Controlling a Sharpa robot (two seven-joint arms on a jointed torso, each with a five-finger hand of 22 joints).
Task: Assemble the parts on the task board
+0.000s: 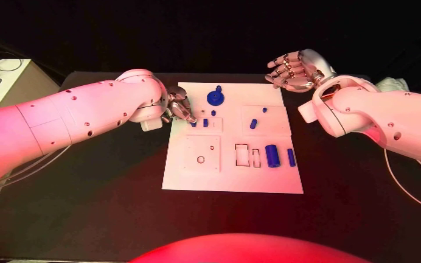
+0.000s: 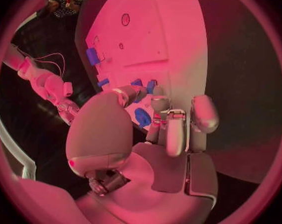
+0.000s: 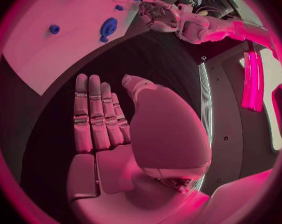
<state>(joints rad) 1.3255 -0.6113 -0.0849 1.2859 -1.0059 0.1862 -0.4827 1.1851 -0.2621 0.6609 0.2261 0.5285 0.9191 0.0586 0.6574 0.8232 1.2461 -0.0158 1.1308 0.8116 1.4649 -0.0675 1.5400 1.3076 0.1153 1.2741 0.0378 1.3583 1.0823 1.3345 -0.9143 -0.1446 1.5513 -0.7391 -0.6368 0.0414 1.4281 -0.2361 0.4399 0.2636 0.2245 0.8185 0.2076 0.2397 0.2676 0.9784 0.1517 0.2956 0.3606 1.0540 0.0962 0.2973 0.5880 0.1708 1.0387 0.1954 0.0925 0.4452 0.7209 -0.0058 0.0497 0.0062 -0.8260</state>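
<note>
On the black table (image 1: pixel 105 214) lies the white task board (image 1: pixel 230 171). In its near part, two blue parts sit side by side toward the right edge: a stubby cylinder (image 1: pixel 272 155) and a slimmer bar (image 1: pixel 291 157), just right of two empty rectangular slots (image 1: pixel 247 155). Left of these is a square recess with a small round hole (image 1: pixel 201 159). Farther back, a short blue peg (image 1: pixel 253 123) stands in the right square panel, with a small blue dot (image 1: pixel 264 110) beyond it. The left hand (image 1: pixel 180 108) reaches over the board's left edge, fingers curled down by small blue pieces (image 2: pixel 144 87); whether it grips one I cannot tell. Near the far edge sits a blue round disc with a knob (image 1: pixel 216 97). The right hand (image 1: pixel 297 71) hovers off the far right corner, fingers spread, holding nothing.
</note>
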